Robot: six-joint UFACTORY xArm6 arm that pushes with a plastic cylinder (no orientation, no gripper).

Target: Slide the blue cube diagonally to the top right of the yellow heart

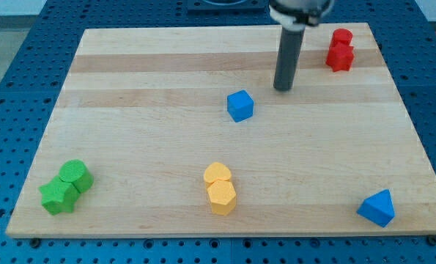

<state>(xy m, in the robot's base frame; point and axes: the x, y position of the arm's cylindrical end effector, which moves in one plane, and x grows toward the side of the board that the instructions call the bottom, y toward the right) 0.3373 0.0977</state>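
The blue cube (240, 105) sits near the middle of the wooden board (144, 117), a little toward the view's top. The yellow heart (217, 174) lies below it toward the view's bottom, touching a yellow hexagonal block (222, 197) just under it. My tip (282, 89) rests on the board to the upper right of the blue cube, a short gap away and not touching it. The rod rises straight up from the tip to the view's top edge.
Two red blocks (340, 50) stand together at the view's top right. Two green blocks (67, 186) touch each other at the bottom left. A blue triangular block (377, 207) sits at the bottom right, close to the board's edge.
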